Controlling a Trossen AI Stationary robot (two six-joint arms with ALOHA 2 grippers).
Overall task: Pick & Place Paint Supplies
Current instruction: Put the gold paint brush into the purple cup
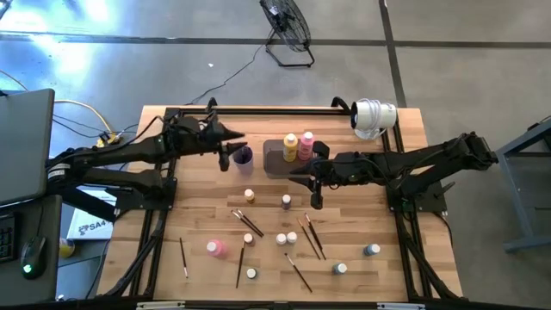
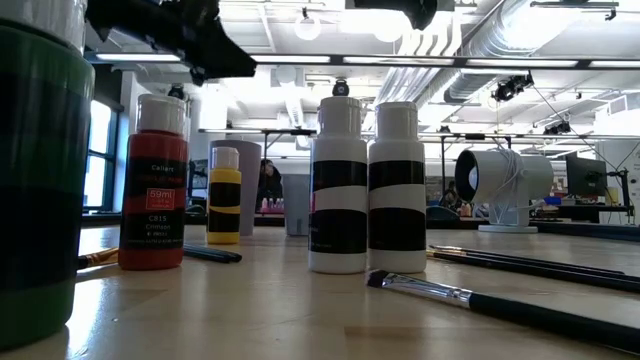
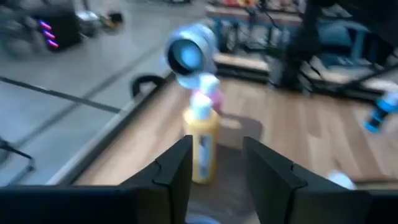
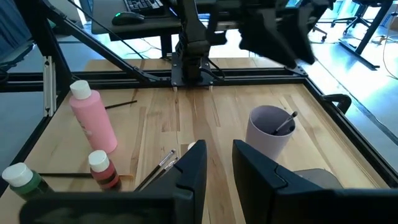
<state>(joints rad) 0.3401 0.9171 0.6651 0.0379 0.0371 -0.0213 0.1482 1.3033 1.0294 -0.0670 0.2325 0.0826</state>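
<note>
Left claw (image 1: 225,160): partly spread, empty, over purple cup (image 1: 243,156).
Right claw (image 1: 315,200): narrow, empty.
Paintbrush (image 1: 313,235): light, stiff, thin; pinch mid-handle.

The bench (image 1: 362,258) is pale butcher-block wood, its planks smooth with a soft sheen, edged by a matt black metal frame (image 1: 258,110). The paint bottles look like plastic: the red one (image 2: 153,190) at the left of the low frame is glossy with a paper label, and the two striped ones (image 2: 365,190) at its centre are smooth with white caps. A pink bottle (image 4: 93,121) at the left of the right wrist frame is semi-glossy. The purple cup (image 4: 268,130) looks matt plastic. The brushes (image 2: 500,305) have dark glossy handles and shiny metal ferrules. The tray (image 1: 274,160) is dull dark grey. Each end effector, left (image 3: 216,171) and right (image 4: 219,168), is matt black.
</note>
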